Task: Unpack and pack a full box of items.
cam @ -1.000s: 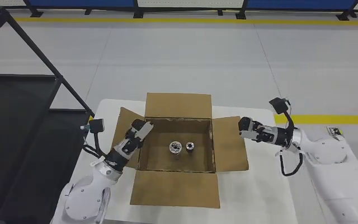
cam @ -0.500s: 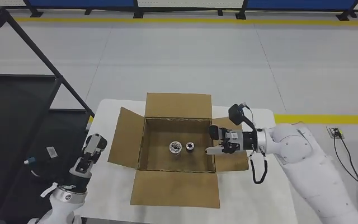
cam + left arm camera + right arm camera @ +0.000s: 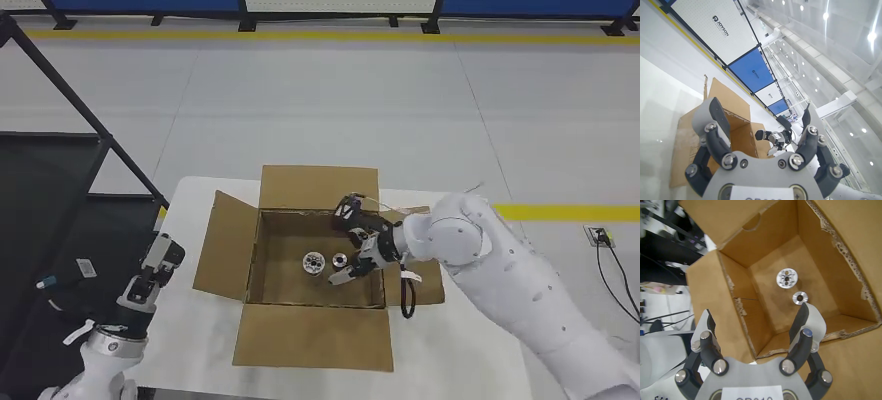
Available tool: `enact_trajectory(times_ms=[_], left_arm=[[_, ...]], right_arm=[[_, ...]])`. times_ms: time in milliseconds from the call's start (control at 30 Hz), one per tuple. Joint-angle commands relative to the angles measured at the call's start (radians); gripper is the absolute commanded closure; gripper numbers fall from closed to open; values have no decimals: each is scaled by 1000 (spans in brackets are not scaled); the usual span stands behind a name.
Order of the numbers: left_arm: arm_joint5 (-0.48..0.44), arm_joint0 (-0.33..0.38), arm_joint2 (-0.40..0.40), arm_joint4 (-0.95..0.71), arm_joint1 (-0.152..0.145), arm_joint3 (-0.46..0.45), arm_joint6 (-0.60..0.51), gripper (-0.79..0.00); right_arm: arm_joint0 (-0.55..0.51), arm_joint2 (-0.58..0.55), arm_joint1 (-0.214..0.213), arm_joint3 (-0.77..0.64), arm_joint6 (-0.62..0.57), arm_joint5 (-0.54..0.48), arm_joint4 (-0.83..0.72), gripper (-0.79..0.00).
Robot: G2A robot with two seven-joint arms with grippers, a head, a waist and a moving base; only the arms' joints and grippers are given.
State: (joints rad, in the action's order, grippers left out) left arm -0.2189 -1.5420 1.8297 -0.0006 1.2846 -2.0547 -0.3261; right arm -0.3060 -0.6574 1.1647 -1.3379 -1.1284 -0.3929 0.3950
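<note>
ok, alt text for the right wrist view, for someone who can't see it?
The right pincer, open and empty, hangs above an open cardboard box. On the box floor lie two round metal parts, apart from each other: a larger disc with holes and a smaller ring.

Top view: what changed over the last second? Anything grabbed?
The right gripper swung from beyond the right flap of the box in over the opening, and is now open and empty near the smaller metal disc. The left gripper pulled back from the left flap toward the left edge of the table, open. Nothing was grasped or released. The box, that disc and the larger metal disc stayed put.
</note>
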Motion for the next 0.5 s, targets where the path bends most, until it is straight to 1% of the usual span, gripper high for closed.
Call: enact_trajectory(times_ms=[0, 67, 167, 233, 267, 367, 400, 467], left_arm=[[0, -9, 36, -54, -2, 14, -7, -785], [-4, -23, 68, -99, -3, 28, -16, -785], [-2, -44, 107, -148, -5, 47, -24, -785], [-2, -55, 118, -182, -6, 55, -41, -785], [1, -59, 124, -199, -7, 58, -52, -785], [3, -62, 129, -204, -8, 59, -64, -785], [3, -62, 129, -204, -8, 59, -64, -785], [3, -62, 129, -204, -8, 59, -64, -785]], right_arm=[[67, 104, 48, 56, 25, 22, 74, -785], [118, 177, 97, 126, 42, 28, 98, -785], [176, 265, 177, 248, 60, 25, 96, -785], [203, 309, 231, 333, 85, 16, 83, -785], [212, 326, 258, 373, 97, -5, 68, -785], [238, 359, 330, 502, 119, -25, 30, -785], [240, 361, 337, 518, 119, -18, 24, -785], [240, 361, 337, 518, 119, -18, 24, -785]])
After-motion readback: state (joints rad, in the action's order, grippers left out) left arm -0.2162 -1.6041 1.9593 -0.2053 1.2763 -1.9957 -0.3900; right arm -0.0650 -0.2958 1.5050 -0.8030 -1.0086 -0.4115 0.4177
